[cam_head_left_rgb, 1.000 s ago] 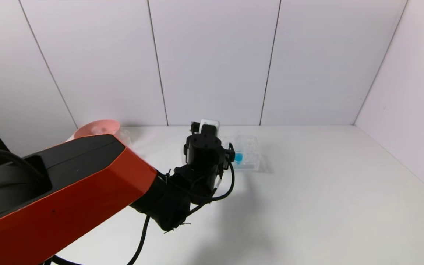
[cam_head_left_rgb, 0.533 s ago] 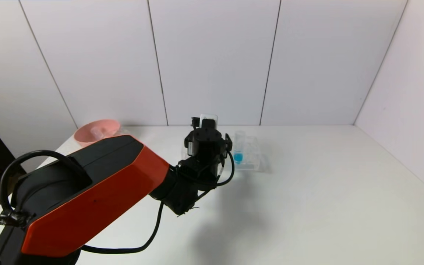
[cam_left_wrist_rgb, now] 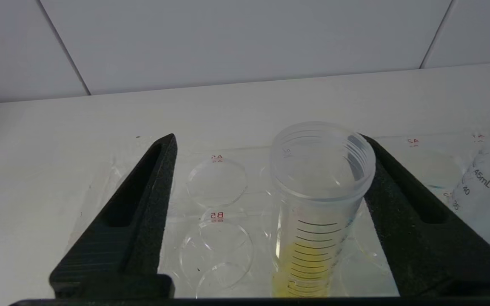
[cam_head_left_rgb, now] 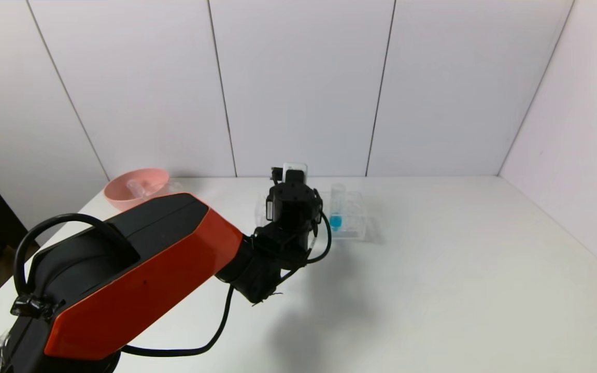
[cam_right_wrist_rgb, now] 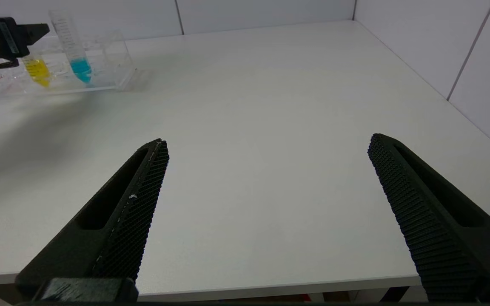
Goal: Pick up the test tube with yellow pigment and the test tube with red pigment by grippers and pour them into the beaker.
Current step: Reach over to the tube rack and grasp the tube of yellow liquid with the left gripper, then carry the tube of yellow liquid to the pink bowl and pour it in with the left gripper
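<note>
Yellow liquid is sitting in the tube (cam_left_wrist_rgb: 319,204) my left gripper's (cam_left_wrist_rgb: 270,204) spread fingers are straddling; right gripper (cam_right_wrist_rgb: 266,212) fingers are hanging spread.

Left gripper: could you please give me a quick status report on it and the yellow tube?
Left gripper open, jaws straddling yellow test tube upright in rack. Right gripper open, idle over the table. Blue tube adjacent.

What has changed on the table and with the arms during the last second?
The left arm reached a little farther toward the rack, uncovering more of the pink bowl and the blue tube. The left gripper now stands open around the yellow tube, one finger against its rim, not yet closed. Rack, bowl and blue tube stayed in place. The right gripper hangs open over the bare table.
</note>
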Action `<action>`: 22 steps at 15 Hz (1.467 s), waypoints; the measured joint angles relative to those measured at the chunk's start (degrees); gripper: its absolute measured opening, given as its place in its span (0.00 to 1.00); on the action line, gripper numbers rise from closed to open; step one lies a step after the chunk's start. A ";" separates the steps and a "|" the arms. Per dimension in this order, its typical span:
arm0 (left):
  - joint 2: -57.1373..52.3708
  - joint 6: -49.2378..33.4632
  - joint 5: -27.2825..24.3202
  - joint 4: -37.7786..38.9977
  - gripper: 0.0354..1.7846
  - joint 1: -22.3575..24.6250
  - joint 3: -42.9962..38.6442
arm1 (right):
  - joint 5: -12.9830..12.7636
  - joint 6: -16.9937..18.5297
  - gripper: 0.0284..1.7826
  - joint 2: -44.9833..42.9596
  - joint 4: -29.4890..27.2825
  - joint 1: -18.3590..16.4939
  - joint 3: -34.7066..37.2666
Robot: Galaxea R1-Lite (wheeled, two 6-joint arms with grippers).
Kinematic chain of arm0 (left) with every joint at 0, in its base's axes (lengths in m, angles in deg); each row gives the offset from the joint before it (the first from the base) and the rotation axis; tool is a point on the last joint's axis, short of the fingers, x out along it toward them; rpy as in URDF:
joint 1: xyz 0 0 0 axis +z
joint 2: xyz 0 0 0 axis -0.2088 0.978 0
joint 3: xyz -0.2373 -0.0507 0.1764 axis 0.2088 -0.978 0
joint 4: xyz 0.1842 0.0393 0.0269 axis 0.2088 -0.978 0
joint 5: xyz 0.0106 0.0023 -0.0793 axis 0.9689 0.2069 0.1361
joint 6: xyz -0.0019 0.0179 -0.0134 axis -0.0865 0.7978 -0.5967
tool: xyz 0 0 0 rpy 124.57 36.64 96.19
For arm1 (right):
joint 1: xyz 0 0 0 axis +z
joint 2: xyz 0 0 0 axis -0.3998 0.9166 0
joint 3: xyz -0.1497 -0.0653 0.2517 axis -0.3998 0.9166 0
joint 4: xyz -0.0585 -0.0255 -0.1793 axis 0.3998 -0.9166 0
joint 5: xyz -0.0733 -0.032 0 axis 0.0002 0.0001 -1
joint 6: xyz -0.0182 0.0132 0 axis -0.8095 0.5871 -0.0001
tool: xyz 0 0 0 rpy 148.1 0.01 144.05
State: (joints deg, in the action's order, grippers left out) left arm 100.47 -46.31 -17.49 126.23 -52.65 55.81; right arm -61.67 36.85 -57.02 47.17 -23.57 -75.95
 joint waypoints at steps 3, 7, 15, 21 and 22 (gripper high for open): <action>0.27 0.13 -0.12 0.91 0.40 -0.09 0.20 | 0.00 0.02 0.96 0.00 0.00 0.00 0.00; 0.49 0.13 -0.20 1.11 0.26 -0.04 0.41 | 0.04 0.00 0.96 0.00 0.00 0.00 0.00; -2.16 1.88 0.07 0.30 0.26 -0.17 1.71 | 0.00 0.00 0.96 0.00 0.00 0.00 0.00; -6.90 3.93 0.00 -0.93 0.26 -0.30 3.17 | 0.00 0.02 0.96 0.00 0.00 0.00 0.00; -7.36 3.95 -0.01 -0.96 0.26 -0.33 3.04 | 0.00 0.00 0.96 0.00 0.00 0.00 0.00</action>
State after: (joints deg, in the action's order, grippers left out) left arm 93.10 -42.36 -17.50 125.27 -52.98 58.85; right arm -61.67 36.85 -57.02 47.17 -23.57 -75.95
